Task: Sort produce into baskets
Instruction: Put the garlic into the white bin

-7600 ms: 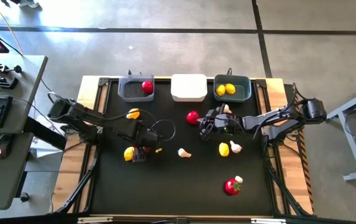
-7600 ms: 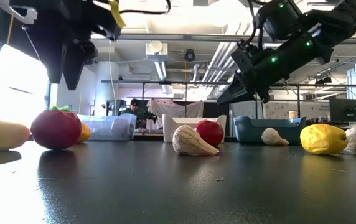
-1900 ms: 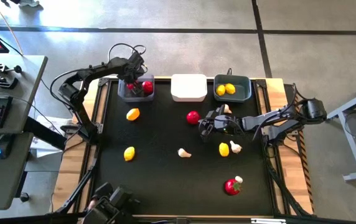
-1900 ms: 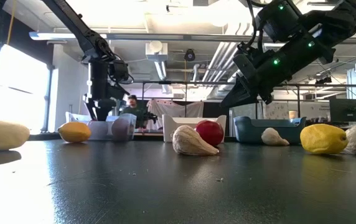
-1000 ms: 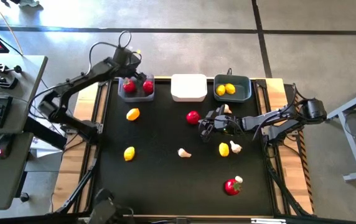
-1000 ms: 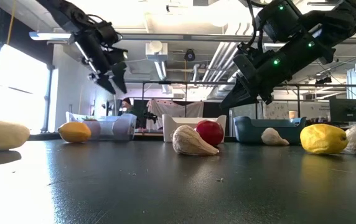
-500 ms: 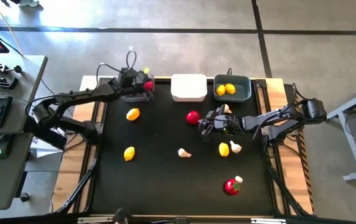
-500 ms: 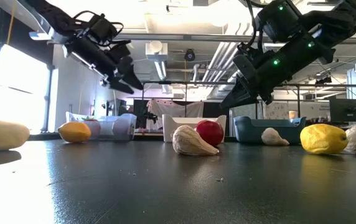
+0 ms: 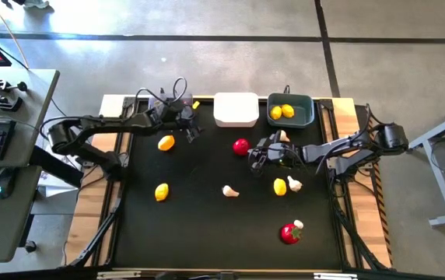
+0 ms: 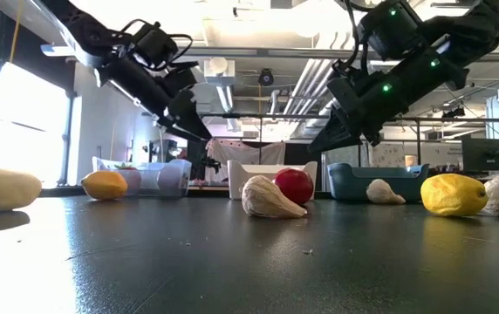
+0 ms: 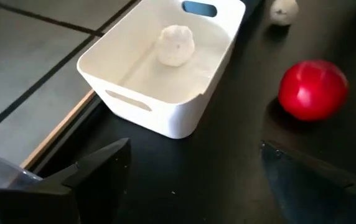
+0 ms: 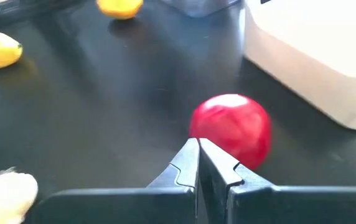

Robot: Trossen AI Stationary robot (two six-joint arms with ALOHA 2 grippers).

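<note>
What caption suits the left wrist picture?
Open left hand faces white basket holding one garlic bulb, red tomato alongside.

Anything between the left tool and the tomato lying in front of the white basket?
Nothing visible. The open left tool hangs above the mat beside the white basket, and only bare black mat lies between it and the tomato. The right tool, shut, waits just beyond that tomato.
</note>
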